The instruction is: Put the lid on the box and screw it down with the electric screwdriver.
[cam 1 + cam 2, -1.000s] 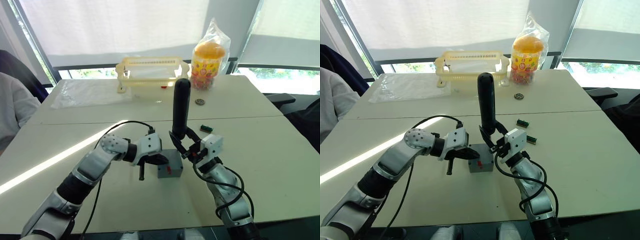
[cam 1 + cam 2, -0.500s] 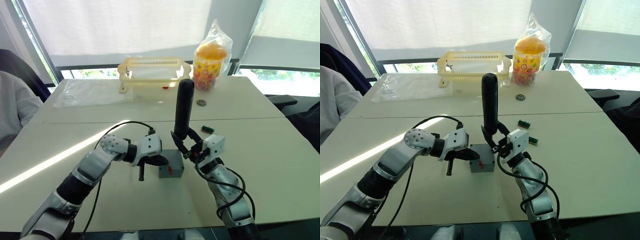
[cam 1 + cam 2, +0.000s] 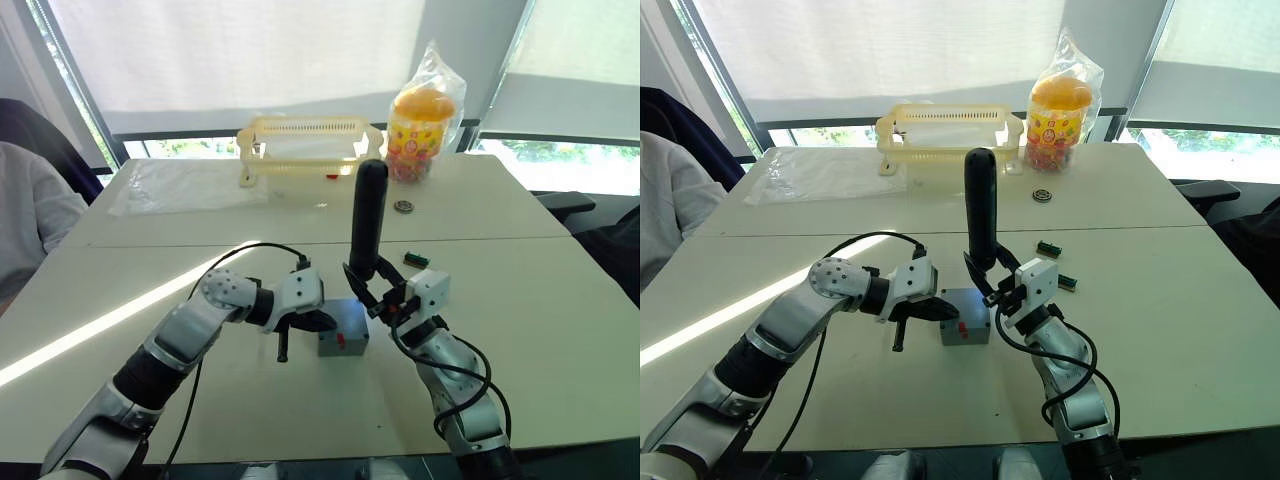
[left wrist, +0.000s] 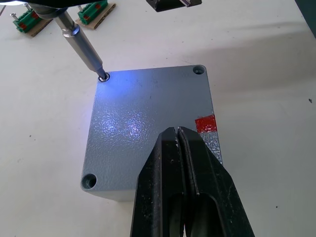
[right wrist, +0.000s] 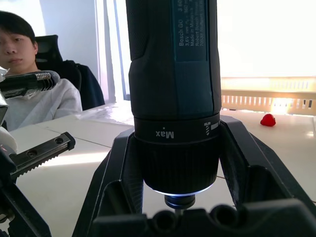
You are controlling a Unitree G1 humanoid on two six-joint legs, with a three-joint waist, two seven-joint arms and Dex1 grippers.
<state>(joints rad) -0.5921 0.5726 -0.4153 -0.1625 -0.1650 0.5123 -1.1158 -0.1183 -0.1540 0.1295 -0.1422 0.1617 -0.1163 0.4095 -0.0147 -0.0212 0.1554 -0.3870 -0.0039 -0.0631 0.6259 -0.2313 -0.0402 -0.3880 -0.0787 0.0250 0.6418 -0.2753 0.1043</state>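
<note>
A person in a grey sleeve (image 3: 25,215) sits at the far left edge of the pale surface (image 3: 560,300). A clear plastic sheet (image 3: 180,185) lies flat at the back left, and just right of it stands a yellow basket (image 3: 305,145).

Nearer, the left claw (image 4: 181,177) has its two black fingers pressed together with nothing between them, their tips resting on the lid (image 4: 148,128). The lid sits flush on the box (image 3: 342,330), which stands near the middle of the surface with a red mark on its near side. Screw holes show at three of the lid's corners.

The right claw (image 3: 368,290) grips the electric screwdriver (image 3: 366,220), which stands close to upright above the box. In the left wrist view its metal bit (image 4: 81,44) slants down into a corner hole of the lid, and blue-white light falls on the plate around it.

Right of the box, small green terminal blocks (image 3: 1048,248) lie loose on the surface. Behind them lies a small round metal piece (image 3: 402,206), and at the back stands a bagged yellow-lidded jar (image 3: 420,120).
</note>
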